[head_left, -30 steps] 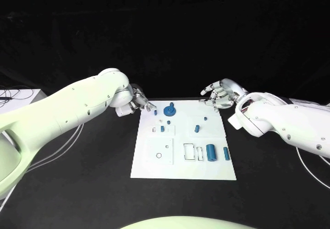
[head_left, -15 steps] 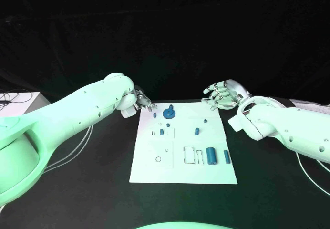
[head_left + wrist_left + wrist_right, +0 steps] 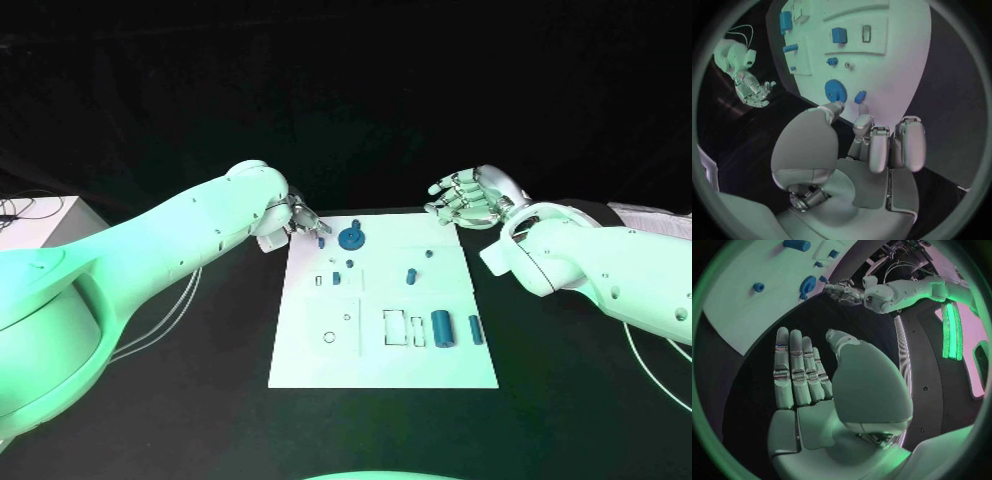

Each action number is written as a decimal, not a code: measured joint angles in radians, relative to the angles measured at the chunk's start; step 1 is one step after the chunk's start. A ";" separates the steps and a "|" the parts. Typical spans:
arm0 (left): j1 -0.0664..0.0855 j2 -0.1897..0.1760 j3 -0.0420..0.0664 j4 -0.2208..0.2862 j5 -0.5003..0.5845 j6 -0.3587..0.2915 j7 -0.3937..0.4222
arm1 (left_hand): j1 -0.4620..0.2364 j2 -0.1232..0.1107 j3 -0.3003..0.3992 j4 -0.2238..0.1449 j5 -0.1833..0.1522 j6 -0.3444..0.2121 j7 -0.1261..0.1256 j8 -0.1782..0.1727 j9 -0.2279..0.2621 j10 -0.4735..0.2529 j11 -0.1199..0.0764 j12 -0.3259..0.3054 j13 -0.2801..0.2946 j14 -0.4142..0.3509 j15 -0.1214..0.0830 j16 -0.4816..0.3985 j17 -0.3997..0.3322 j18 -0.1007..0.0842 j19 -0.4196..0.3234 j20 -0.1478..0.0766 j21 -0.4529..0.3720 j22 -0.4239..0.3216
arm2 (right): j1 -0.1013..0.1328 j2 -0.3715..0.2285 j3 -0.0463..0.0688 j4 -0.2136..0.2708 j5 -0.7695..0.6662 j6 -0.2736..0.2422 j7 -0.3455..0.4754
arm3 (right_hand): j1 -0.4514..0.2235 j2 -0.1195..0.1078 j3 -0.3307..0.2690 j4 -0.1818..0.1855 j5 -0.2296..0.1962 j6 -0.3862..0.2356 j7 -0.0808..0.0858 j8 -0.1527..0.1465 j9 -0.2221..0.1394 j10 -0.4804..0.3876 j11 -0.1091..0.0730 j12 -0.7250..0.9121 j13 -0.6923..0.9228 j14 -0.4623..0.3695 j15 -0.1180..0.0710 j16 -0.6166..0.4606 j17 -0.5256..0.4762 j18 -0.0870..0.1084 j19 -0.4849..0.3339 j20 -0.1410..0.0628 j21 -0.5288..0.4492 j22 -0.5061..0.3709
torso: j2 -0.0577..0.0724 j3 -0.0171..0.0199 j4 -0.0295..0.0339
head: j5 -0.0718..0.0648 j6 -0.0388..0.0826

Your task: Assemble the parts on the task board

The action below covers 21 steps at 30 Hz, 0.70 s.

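The white board (image 3: 378, 350) lies flat mid-table with blue parts on it: a round disc (image 3: 353, 239) near its far edge, small pegs (image 3: 411, 274) in the middle, and two cylinders (image 3: 443, 328) lying near its right side; no writing can be read on it. The left hand (image 3: 296, 222) hovers at the board's far left corner, fingers bent but apart, holding nothing. The right hand (image 3: 464, 200) hangs off the far right corner, fingers straight, empty.

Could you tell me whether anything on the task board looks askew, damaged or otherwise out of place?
Nothing stands out. The task board lies flat on the table, and the blue parts, such as the round disc piece, sit on it in order. The left hand and right hand hold nothing at its far corners.
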 measured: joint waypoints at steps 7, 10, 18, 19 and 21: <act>0.000 0.001 -0.002 -0.004 -0.017 0.000 0.002 | -0.010 -0.003 -0.020 -0.002 0.000 0.000 0.000 0.013 0.009 0.004 -0.004 0.000 0.000 -0.002 -0.005 0.000 0.000 0.000 0.003 -0.003 0.000 0.000 | 0.001 0.000 0.000 0.001 0.005 -0.002 0.008 | -0.004 -0.004 0.003 -0.003 0.000 0.000 0.000 -0.007 -0.003 0.003 0.004 -0.012 -0.028 0.003 0.003 -0.015 -0.012 0.000 -0.004 0.004 0.000 -0.022 | 0.003 0.0016 -0.0019 | 0.000 -0.002; 0.000 0.002 -0.003 -0.005 -0.022 0.001 0.002 | -0.010 -0.003 -0.020 -0.002 0.000 0.000 0.000 0.014 0.010 0.004 -0.004 0.000 0.000 -0.002 -0.005 0.000 0.000 0.000 0.003 -0.003 0.000 0.000 | 0.001 0.000 0.000 0.001 0.006 -0.002 0.010 | -0.004 -0.004 0.003 -0.003 0.000 0.000 0.000 -0.007 -0.003 0.004 0.004 -0.014 -0.032 0.003 0.003 -0.015 -0.013 0.000 -0.004 0.004 0.000 -0.025 | 0.003 0.0016 -0.0022 | 0.001 -0.003; 0.001 0.006 -0.007 -0.012 -0.031 0.009 0.002 | 0.012 0.004 -0.024 -0.006 0.000 -0.007 -0.007 0.027 0.019 0.003 -0.003 0.000 -0.005 -0.002 -0.005 0.000 0.000 0.000 0.003 -0.003 0.003 0.000 | 0.001 0.000 0.000 0.002 0.007 -0.003 0.012 | -0.004 -0.004 0.003 -0.003 0.000 0.000 0.000 -0.007 -0.003 0.004 0.004 -0.018 -0.037 0.003 0.003 -0.019 -0.016 0.000 -0.004 0.003 0.000 -0.030 | 0.004 0.0007 -0.0021 | 0.000 -0.006; 0.001 0.006 -0.008 -0.013 -0.032 0.011 0.001 | 0.012 0.004 -0.024 -0.006 0.000 -0.007 -0.007 0.028 0.019 0.003 -0.003 0.000 -0.005 -0.002 -0.005 0.000 0.000 0.000 0.003 -0.003 0.003 0.000 | 0.001 0.000 0.000 0.002 0.007 -0.003 0.012 | -0.004 -0.004 0.004 -0.004 0.000 0.000 0.000 -0.007 -0.003 0.004 0.004 -0.018 -0.038 0.003 0.003 -0.022 -0.017 0.000 -0.004 0.003 0.000 -0.031 | 0.004 0.0007 -0.0021 | -0.001 -0.006; 0.001 0.006 -0.010 -0.015 -0.034 0.015 0.001 | 0.023 0.004 -0.024 -0.006 0.000 -0.007 -0.007 0.028 0.020 0.003 -0.003 0.000 -0.006 -0.002 -0.005 0.000 0.000 0.000 0.003 -0.003 0.003 0.000 | 0.002 0.000 0.000 0.003 0.008 -0.003 0.012 | -0.004 -0.004 0.005 -0.006 0.001 0.000 0.000 -0.008 -0.004 0.004 0.004 -0.018 -0.040 0.003 0.003 -0.023 -0.018 0.000 -0.004 0.003 0.000 -0.033 | 0.004 0.0002 -0.0020 | -0.001 -0.007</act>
